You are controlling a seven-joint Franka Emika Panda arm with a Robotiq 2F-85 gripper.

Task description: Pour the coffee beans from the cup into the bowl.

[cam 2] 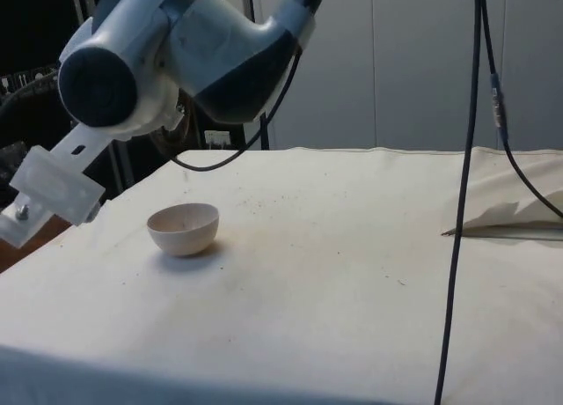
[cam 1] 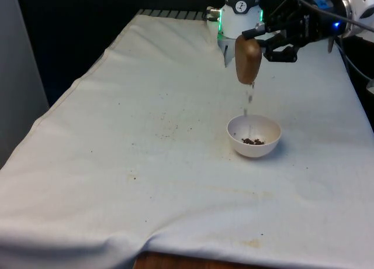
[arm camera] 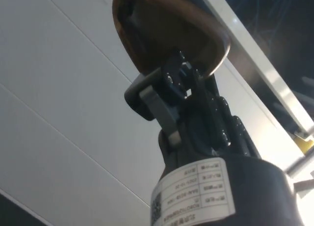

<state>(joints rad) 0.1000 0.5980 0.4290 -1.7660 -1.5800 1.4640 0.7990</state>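
My black pincer [cam 1: 261, 42] clamped on the upturned brown cup [cam 1: 248, 59], dark coffee beans [cam 1: 250, 96] falling into the small white bowl [cam 1: 253, 137].

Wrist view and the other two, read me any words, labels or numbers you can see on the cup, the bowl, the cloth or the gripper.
Brown cup: no text.
White bowl: no text.
White cloth: no text.
Gripper: a white label with several lines of print and a code square sits on its body, too blurred to read.
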